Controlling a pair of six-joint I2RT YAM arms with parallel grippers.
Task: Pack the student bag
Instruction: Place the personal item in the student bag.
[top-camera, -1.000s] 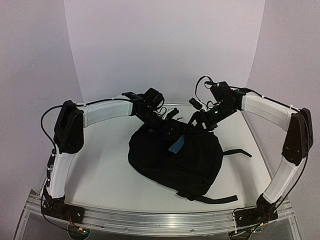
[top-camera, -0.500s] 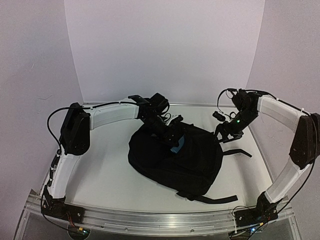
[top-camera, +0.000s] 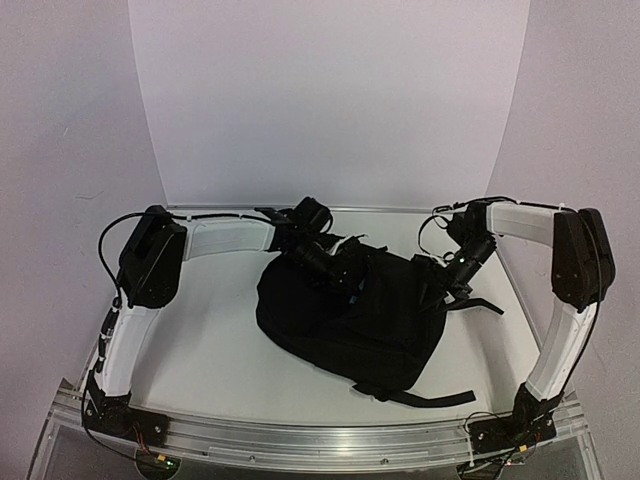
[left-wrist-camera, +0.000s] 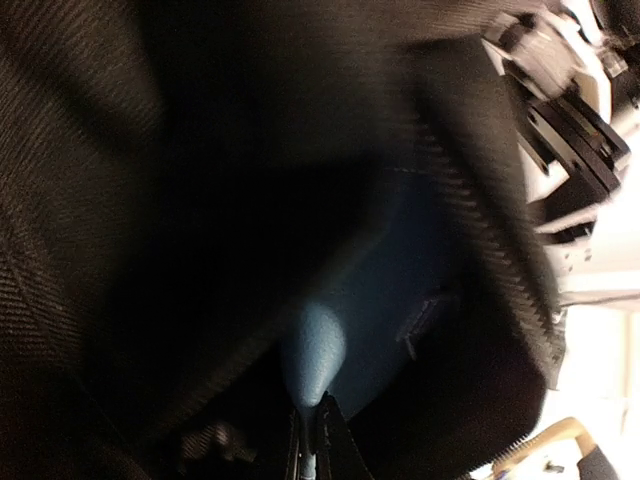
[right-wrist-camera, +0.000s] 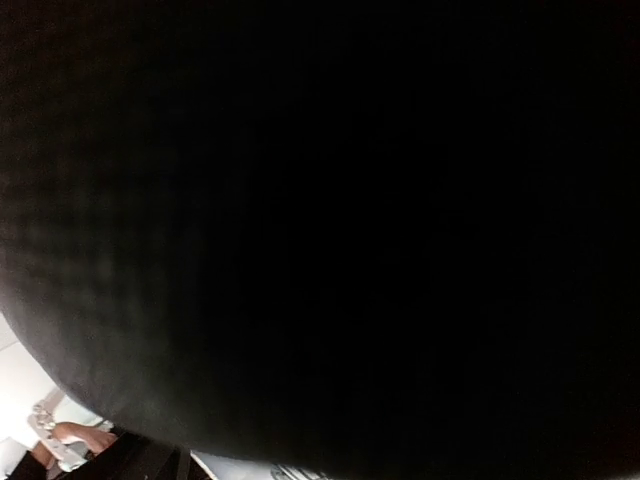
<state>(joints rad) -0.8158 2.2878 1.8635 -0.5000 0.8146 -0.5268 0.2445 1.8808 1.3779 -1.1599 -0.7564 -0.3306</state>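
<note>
left gripper (left-wrist-camera: 312, 440): jaws together, pinched on the tapering corner of the blue item (left-wrist-camera: 400, 270), well inside the mouth of the bag (top-camera: 340, 330)
blue item: blue, can't tell what it is; mostly under black fabric, the corner at the jaws is the clearest part
bag: black backpack lying flat mid-table (top-camera: 210, 340), mouth toward the far edge, between both arms; one strap (top-camera: 480, 303) trails off to the right
right gripper (top-camera: 452, 285): against the bag's upper right side, jaws apart; its wrist view is only black fabric, so can't tell if they hold any cloth
step, my read: seating the blue item fully inside
how to do it well: push along the item's length, not across it; keep the wrist low so the fabric lip rides over the item and doesn't fold under it
release: let go only once the corner is past the zip edge; open a little, then back straight out along the entry line so the jaws don't drag it back
right side: brace the bag so the push doesn't slide it over the table
risk: thin corner grip, a twist could slip it out of the jaws
</note>
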